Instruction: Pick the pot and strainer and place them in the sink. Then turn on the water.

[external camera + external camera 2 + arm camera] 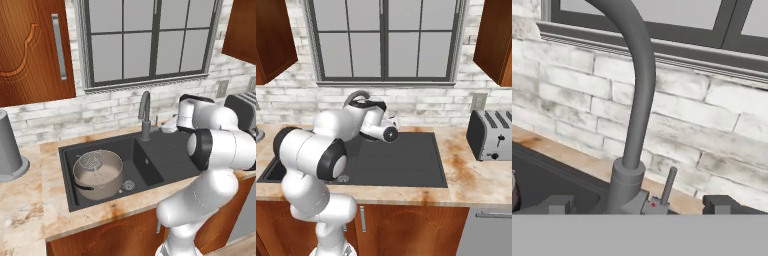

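Pot and strainer sitting in the sink as the arm is reaching toward the tap

Left base view: the pot, holding the strainer, is resting in the sink's left basin. Hand view: the tool is gaping wide, empty, flanking the tap's base.

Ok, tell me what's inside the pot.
The strainer sits in the pot, which stands in the sink. The strainer's mesh covers part of the pot's floor.
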### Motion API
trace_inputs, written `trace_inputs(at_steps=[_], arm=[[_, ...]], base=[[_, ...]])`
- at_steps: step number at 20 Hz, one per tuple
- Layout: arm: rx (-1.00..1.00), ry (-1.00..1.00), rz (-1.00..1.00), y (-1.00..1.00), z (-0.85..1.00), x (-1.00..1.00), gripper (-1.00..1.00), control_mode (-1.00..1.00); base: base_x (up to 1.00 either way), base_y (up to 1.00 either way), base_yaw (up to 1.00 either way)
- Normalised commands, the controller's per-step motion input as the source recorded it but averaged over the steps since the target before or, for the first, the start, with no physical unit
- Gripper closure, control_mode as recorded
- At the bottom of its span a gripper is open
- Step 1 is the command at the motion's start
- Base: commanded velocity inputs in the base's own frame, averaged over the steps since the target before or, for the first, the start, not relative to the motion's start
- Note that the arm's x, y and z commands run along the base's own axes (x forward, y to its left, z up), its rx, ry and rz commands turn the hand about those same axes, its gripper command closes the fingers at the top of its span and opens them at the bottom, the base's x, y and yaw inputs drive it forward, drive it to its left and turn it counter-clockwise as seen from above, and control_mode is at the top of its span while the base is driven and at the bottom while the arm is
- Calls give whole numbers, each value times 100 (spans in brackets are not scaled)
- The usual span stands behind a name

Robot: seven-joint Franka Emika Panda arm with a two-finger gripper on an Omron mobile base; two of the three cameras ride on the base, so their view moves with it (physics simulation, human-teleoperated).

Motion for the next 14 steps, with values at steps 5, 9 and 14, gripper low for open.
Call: trace_inputs(at_steps=[5,9,14], arm=[[0,0,0,6,-1,19,-100,-100],[0,0,0,0,0,36,-100,-100],[0,0,0,0,-8,30,-100,-100]], base=[[0,0,0],[0,0,0],[0,0,0]])
